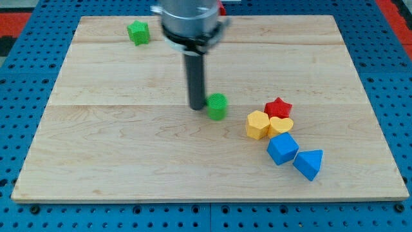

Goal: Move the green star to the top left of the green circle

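Observation:
The green star point(137, 32) lies near the board's top left corner. The green circle point(217, 106) sits near the middle of the board. My rod comes down from the view's top, and my tip point(196, 107) stands just left of the green circle, close to or touching its side. The green star is far from my tip, up and to the view's left.
A cluster lies right of the green circle: a red star point(278, 106), a yellow hexagon point(257, 124), a yellow heart point(280, 124), a blue cube point(282, 148) and a blue triangle point(309, 164). The wooden board point(96, 154) rests on a blue pegboard.

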